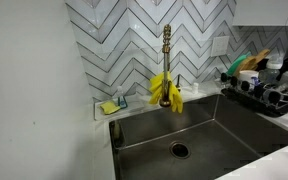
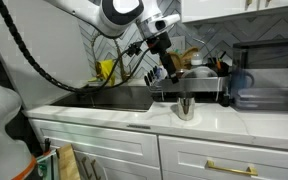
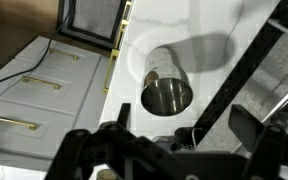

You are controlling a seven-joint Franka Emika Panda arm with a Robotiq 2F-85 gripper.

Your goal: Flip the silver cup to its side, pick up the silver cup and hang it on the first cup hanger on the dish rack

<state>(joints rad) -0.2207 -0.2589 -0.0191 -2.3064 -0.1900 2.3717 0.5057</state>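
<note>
The silver cup (image 2: 186, 107) stands upright below the end effector (image 2: 173, 73).

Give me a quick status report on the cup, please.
Tool open, holding nothing. Silver cup upright on counter, not yet flipped. Dish rack close behind it.

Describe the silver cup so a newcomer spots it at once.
Find the white countertop over the white cabinets, then the black wire dish rack on it. The silver cup stands upright on the bare counter just in front of the rack. It is the only small shiny metal cylinder outside the rack, mouth open upward.
</note>
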